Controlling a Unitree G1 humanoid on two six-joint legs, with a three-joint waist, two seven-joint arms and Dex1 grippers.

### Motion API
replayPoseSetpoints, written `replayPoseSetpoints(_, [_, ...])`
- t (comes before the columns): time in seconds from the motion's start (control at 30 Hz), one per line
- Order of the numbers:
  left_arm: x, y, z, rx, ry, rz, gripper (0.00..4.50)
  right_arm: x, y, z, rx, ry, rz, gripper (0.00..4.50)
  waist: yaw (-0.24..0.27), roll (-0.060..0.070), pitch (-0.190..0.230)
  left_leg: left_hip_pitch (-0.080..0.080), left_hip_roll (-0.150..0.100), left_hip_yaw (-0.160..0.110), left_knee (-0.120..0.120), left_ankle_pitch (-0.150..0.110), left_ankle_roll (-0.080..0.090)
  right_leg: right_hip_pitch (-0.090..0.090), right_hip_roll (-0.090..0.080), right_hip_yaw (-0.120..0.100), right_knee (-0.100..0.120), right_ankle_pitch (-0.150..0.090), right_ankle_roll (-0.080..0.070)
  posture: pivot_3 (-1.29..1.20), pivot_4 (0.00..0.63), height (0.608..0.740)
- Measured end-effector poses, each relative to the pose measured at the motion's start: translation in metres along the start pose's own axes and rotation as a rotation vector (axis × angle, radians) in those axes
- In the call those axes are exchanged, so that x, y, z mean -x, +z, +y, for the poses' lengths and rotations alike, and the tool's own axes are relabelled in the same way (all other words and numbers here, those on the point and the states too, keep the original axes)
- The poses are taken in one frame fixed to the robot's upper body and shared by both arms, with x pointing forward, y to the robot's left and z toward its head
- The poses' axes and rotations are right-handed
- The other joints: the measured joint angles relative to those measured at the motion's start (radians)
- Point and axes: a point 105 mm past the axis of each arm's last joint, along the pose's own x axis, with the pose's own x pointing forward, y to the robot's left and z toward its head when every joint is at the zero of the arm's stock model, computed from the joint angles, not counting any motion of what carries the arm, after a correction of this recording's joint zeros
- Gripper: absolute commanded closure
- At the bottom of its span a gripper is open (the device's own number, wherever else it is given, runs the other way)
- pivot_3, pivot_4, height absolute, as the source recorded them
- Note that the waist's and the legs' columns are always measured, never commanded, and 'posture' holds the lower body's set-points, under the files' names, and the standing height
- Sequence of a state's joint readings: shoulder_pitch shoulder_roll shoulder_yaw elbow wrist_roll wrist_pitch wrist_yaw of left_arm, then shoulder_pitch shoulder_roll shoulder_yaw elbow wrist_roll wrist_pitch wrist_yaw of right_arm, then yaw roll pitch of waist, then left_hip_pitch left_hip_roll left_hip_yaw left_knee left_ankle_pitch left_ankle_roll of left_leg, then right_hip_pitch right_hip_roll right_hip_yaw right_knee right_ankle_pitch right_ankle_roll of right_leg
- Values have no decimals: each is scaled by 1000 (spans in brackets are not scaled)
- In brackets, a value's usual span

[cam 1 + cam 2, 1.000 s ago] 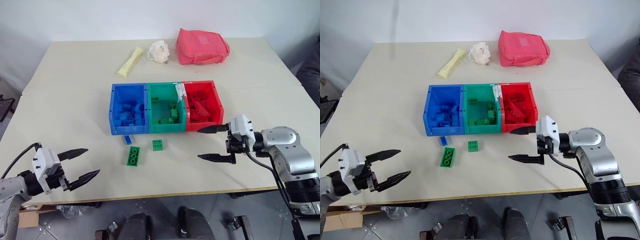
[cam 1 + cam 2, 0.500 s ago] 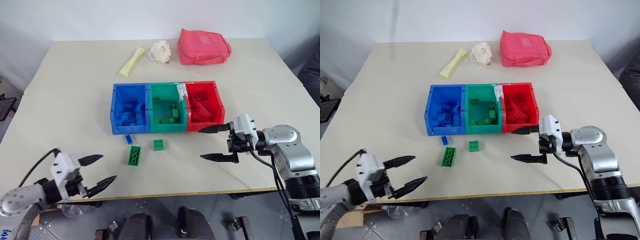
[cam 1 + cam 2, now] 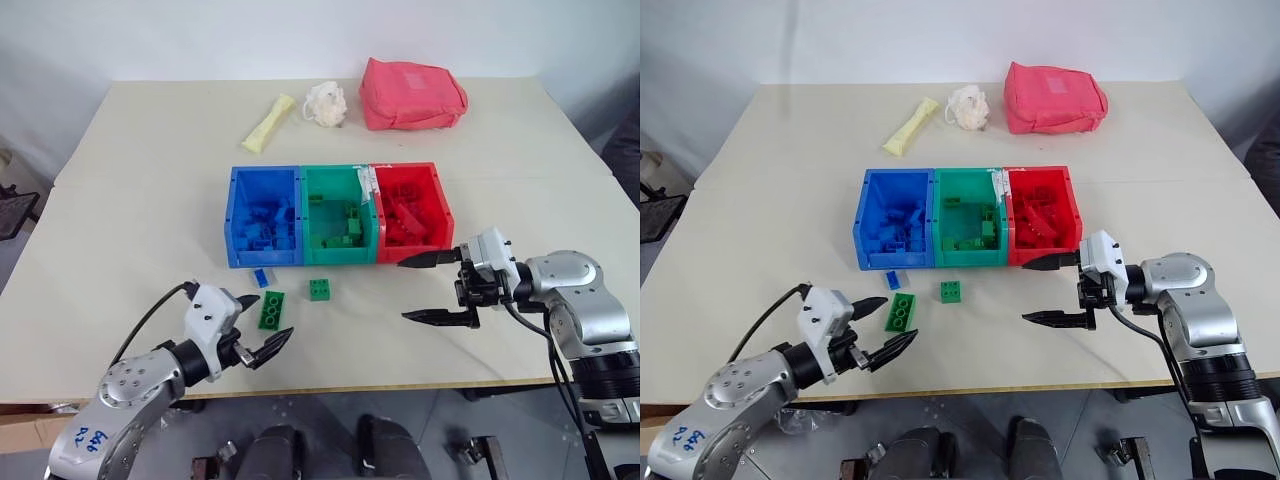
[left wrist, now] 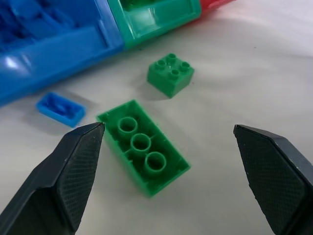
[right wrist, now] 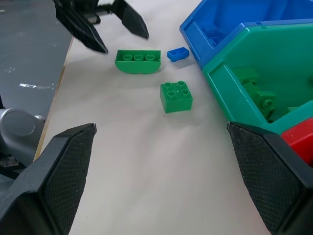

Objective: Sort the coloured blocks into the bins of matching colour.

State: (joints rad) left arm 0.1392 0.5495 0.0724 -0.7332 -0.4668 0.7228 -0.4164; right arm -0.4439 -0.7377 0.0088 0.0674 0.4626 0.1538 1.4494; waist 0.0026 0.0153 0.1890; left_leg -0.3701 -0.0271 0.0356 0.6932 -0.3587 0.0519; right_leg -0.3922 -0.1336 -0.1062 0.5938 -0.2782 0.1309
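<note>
Three loose blocks are left on the table [image 3: 130, 200], all sitting just in front of the bins [image 3: 335, 213], so they look like the last stragglers to sort. Left gripper [image 3: 255, 325] has its fingers spread wide and holds nothing; the long green block [image 4: 143, 146] lies right between its fingertips and a touch ahead, which I'd read as lining up for a grab across its short sides. Just past that block, toward the bins, are the square green block [image 4: 170, 73] and a flat little blue block [image 4: 60, 107], the blue one closest to the blue bin [image 3: 265, 215]. Right gripper [image 3: 436, 288] is also wide open and empty, hovering over bare table just in front of the red bin [image 3: 408, 210], well off to the side of the loose blocks, probably parked out of the way. Materials-wise it's all glossy hard plastic: the long block has a row of three open round studs, the square one has four, the blue one is a thin tile. Bins are three matching open boxes joined side by side, each already holding a pile of its own colour. Gripper fingers are black, tapering to points, with a fine cross-hatched grip face. Both greens belong in the green bin [image 3: 338, 212], I'd guess.
</note>
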Motion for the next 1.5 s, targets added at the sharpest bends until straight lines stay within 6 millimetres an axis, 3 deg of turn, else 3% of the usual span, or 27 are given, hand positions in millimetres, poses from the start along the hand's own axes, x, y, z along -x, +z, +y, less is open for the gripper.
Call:
replayPoseSetpoints(0.2, [-11, 2, -2, -15, -11, 35, 0, 3, 4, -1, 18, -14, 1, 16, 5, 0, 0, 0, 0, 0, 2, 0, 0, 1, 0, 0, 0, 0, 0, 0, 150, 740])
replayPoseSetpoints(0.4, [-29, 24, -7, -66, -59, -25, 0, 3, 0, 2, 7, -30, 5, 16, 22, 0, 0, 0, 0, 0, 3, 0, 0, 1, 1, 0, 0, 0, 0, 0, 150, 740])
replayPoseSetpoints(0.5, [-38, 22, -7, -61, -75, -19, 0, 2, 3, 2, 18, -38, 4, 16, 21, 0, 0, 0, 0, 1, 4, 0, 0, 1, 2, 0, 1, 0, 0, 0, 150, 740])
replayPoseSetpoints(0.73, [-72, 22, -5, -96, -128, 25, 0, 9, 2, 4, 5, -87, -14, 16, 24, 0, 0, -1, -2, 1, 4, 0, 1, 1, 3, -1, 2, 0, 0, 0, 150, 740])
replayPoseSetpoints(0.9, [-92, 25, -15, -155, -188, 45, 0, 13, 1, 6, -1, -134, -14, 16, 24, 0, 0, -1, -2, 1, 4, 1, 1, 1, 3, -1, 2, 0, 0, 0, 150, 740])
replayPoseSetpoints(1.5, [-100, 23, -2, -274, -162, 114, 0, 17, -2, 16, -10, -219, -5, 16, 26, 0, 0, -1, -3, 1, 5, 1, 2, 1, 3, -1, 3, 1, 1, 0, 150, 740])
